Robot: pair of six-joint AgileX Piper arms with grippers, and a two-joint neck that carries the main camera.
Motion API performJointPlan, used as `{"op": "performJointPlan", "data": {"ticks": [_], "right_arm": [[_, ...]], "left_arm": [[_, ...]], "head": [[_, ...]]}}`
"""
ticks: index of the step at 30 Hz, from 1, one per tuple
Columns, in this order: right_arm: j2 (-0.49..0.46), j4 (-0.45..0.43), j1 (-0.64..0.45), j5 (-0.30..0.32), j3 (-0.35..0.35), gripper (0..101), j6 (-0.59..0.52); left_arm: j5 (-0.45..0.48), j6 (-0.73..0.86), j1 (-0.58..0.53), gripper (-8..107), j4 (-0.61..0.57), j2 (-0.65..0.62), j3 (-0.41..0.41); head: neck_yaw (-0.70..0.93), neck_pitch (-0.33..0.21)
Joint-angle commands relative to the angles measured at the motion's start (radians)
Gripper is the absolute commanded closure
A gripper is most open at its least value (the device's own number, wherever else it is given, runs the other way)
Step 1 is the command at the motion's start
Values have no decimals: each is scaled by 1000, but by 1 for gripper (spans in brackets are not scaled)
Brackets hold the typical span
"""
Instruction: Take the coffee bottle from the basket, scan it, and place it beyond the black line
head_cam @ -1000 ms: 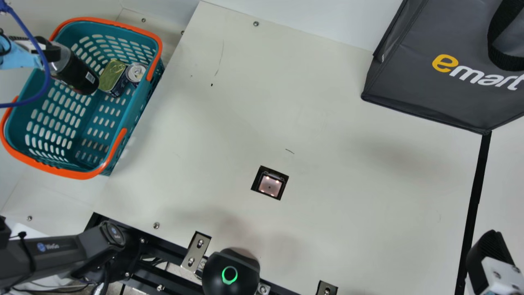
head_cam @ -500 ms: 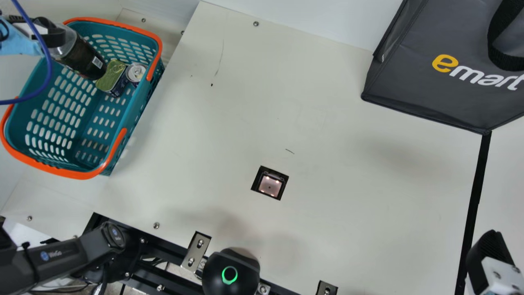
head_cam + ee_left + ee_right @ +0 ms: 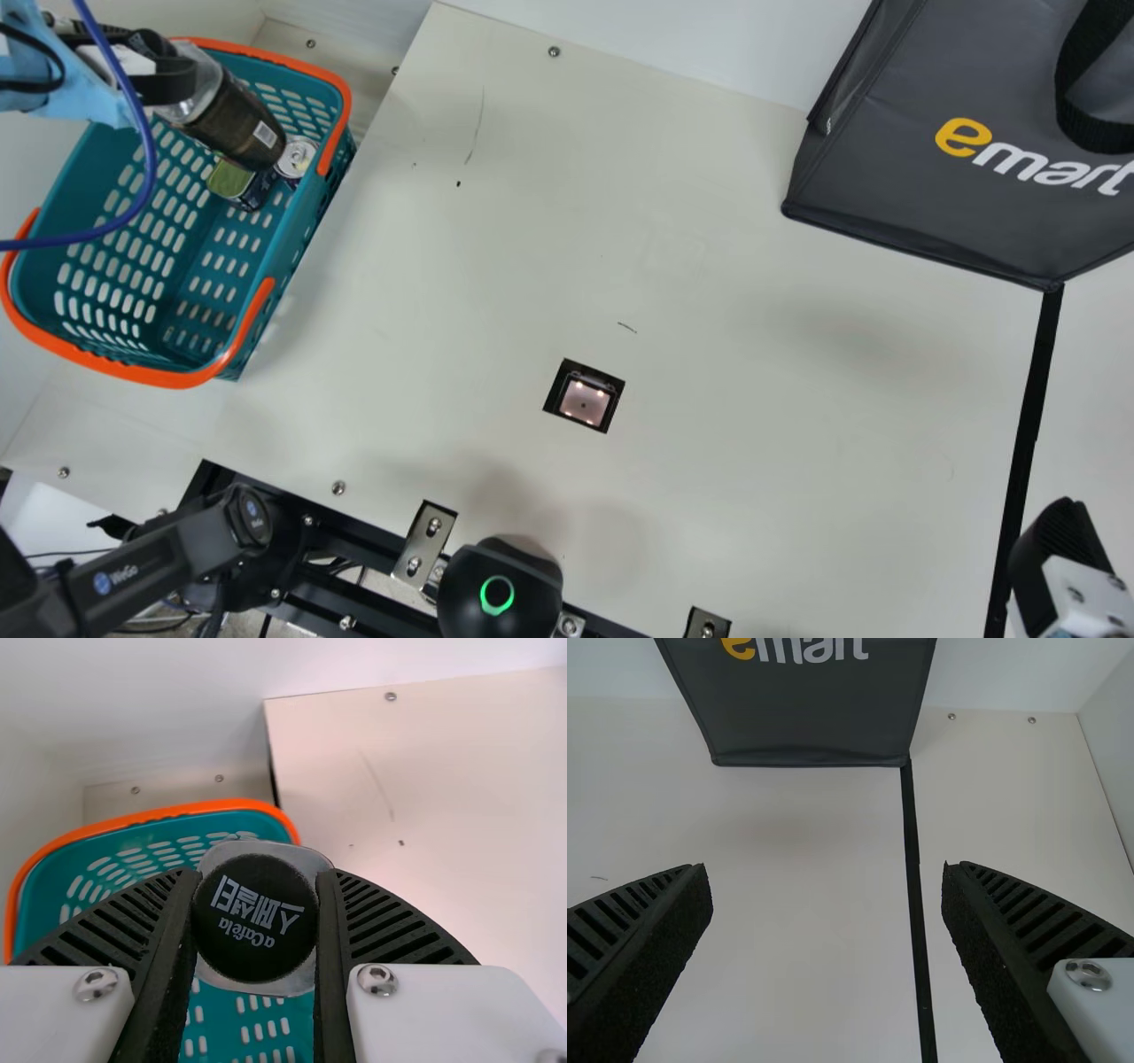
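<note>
Main view: left gripper point(image 3: 180, 81) clamps coffee bottle point(image 3: 232, 120), tilted over basket point(image 3: 257, 56) — barcode point(image 3: 265, 135) exposed. Left wrist view: black cap point(image 3: 255, 918) between fingers point(image 3: 166, 979). Right gripper point(image 3: 1063, 554): spread wide — right wrist view shows black line point(image 3: 914, 868) between.

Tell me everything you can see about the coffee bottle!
The coffee bottle is long, clear like plastic near its black cap and dark brown further down, with a small white barcode patch. The cap has pale writing. The left gripper pinches the bottle from both sides near the cap end. It slants over the basket; I can't tell whether it touches the cans.
</note>
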Motion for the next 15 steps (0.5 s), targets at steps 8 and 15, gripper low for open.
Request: {"op": "performJointPlan", "data": {"ticks": [8,15], "right_arm": [[0,0,0,0,0,10,0],[0,0,0,0,0,10,0]], "left_arm": [[-3,-20,-91,89,-8,-41,46],[-24,-39,-186,89,-7,-63,81]], "head": [[2,-27],[2,-27]]}}
